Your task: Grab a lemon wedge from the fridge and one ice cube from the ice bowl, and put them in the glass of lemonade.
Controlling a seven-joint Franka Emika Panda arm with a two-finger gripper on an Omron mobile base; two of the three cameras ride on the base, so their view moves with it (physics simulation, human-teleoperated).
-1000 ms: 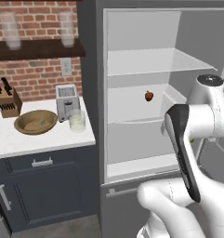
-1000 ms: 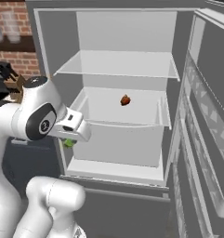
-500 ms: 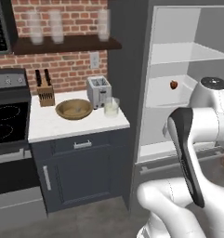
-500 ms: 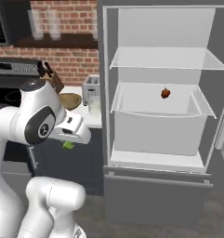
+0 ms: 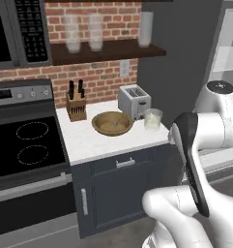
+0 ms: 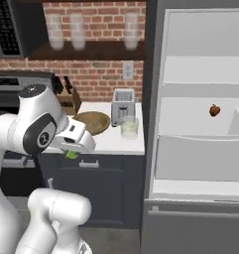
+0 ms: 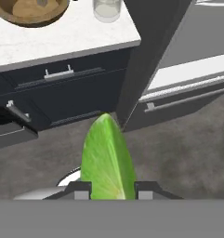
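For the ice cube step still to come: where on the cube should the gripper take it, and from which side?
Probably from straight above, fingers closing on two opposite flat faces of the ice cube. It lies inside the ice bowl, whose raised rim blocks a sideways approach, with the toaster close behind. The gripper is shut on the lemon wedge, so that must go first.

Red brick wall runs behind a white countertop, with a dark wooden shelf up top holding tall frosted glasses. Below are navy-grey cabinets with a bar-handled drawer. A black stove sits beside the counter, microwave above it. Knife block and silver toaster stand against the wall, and the floor is mottled dark grey.
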